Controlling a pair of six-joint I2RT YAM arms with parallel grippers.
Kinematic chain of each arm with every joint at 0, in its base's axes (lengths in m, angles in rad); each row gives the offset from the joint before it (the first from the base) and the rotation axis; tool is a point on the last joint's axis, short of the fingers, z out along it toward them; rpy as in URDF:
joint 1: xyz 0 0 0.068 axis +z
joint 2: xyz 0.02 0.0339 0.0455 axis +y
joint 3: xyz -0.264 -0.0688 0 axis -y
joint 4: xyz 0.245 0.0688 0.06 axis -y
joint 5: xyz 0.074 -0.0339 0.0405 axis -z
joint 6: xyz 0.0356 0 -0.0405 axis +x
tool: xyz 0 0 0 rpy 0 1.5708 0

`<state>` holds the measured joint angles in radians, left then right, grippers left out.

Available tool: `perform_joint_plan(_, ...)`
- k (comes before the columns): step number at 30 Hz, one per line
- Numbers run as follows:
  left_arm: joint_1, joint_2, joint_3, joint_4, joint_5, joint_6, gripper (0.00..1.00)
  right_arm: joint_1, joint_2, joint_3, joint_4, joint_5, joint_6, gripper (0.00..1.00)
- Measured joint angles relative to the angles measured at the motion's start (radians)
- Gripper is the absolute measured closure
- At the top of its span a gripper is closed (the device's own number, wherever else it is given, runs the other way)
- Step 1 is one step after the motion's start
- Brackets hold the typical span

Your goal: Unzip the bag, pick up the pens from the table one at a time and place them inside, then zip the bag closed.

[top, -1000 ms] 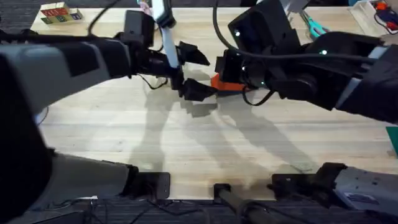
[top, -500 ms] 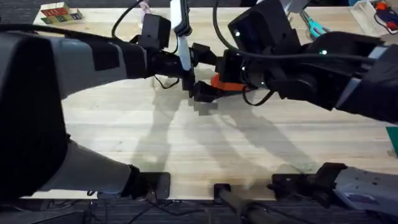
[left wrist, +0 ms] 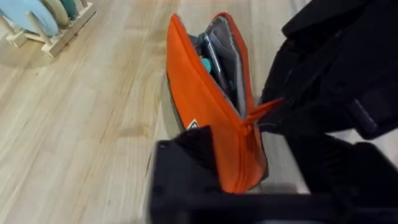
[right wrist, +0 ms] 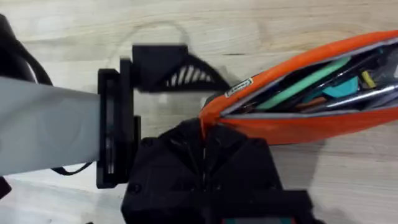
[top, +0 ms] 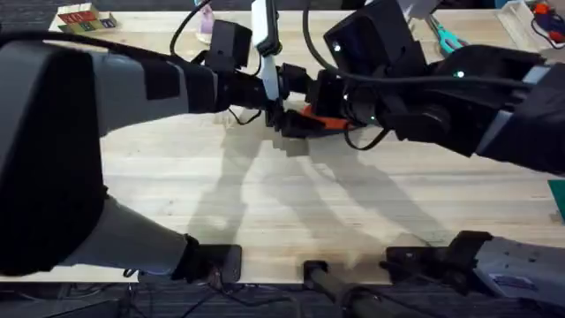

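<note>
The orange bag [top: 325, 119] lies at mid-table, mostly hidden under both arms. It is unzipped: in the right wrist view the bag [right wrist: 323, 124] gapes, and a green pen [right wrist: 305, 84] lies inside among teal and dark things. My right gripper [right wrist: 203, 134] is shut on the orange zipper pull [left wrist: 266, 109] at the bag's near end. Coming from the left, my left gripper [top: 290, 99] stands open at that same end of the bag [left wrist: 205, 93], one black finger [left wrist: 186, 168] against its outer side.
Teal-handled scissors [top: 446, 37] lie at the back right near a white container [top: 534, 19]. A box of coloured blocks [top: 84, 18] sits at the back left. A wooden stand [left wrist: 53, 31] with pale pieces stands beyond the bag. Bare table [top: 265, 203] stretches toward the front.
My left gripper has moved right, from beside the bag to its end. The right arm and the bag have stayed where they were.
</note>
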<state>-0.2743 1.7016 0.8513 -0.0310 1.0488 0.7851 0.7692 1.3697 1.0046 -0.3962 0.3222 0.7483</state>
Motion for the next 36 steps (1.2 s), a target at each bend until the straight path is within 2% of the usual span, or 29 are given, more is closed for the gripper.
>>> perform_joint_plan(1, -0.001, 0.000, 0.000, 0.001, -0.001, -0.003, 0.400, 0.000, 0.000, 0.000, 0.000, 0.000, 0.000, 0.971)
perform_joint_plan(3, -0.002, 0.000, 0.000, 0.005, -0.009, -0.003, 0.704, 0.000, 0.000, 0.000, -0.001, 0.000, 0.000, 0.971)
perform_joint_plan(5, -0.002, 0.000, 0.000, 0.008, -0.022, -0.004, 0.902, 0.000, 0.000, 0.000, -0.001, 0.000, 0.001, 0.971)
perform_joint_plan(6, -0.002, 0.000, 0.000, 0.007, -0.022, -0.001, 0.940, 0.000, 0.000, 0.000, -0.001, 0.000, 0.000, 0.971)
perform_joint_plan(23, -0.002, 0.000, 0.000, 0.007, -0.026, -0.001, 0.958, -0.008, 0.000, 0.000, -0.020, 0.013, 0.001, 0.971)
perform_joint_plan(31, -0.002, 0.000, 0.000, 0.005, -0.043, -0.001, 0.958, -0.121, 0.000, 0.000, -0.067, 0.013, 0.015, 0.971)
perform_joint_plan(36, -0.002, 0.000, 0.000, 0.001, -0.052, -0.001, 0.958, -0.222, 0.000, 0.000, -0.102, 0.014, 0.015, 0.971)
